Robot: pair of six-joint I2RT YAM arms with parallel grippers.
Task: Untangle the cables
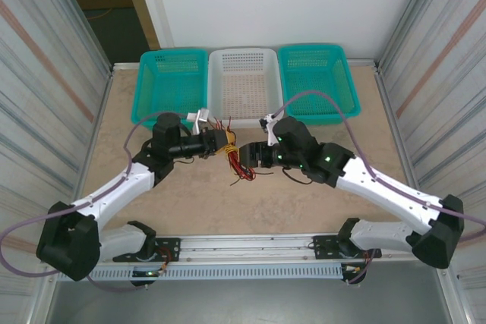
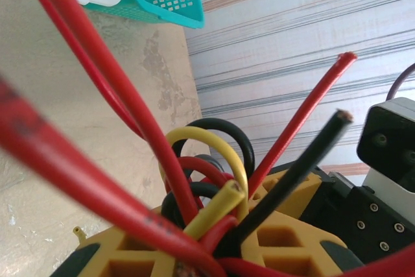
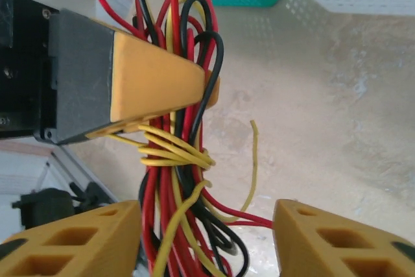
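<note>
Beige tabletop (image 1: 197, 202), centre: cables (image 1: 241, 166) sit bunched, pinched by the left gripper (image 1: 226, 142), its arm bent in from 8 o'clock. From 4 o'clock the right gripper (image 3: 207, 215) is spread around them, seemingly not touching.

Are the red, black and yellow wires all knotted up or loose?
Tangled. The thin red, black and yellow wires hang as one bundle, with a yellow strand looped tight around them.
</note>
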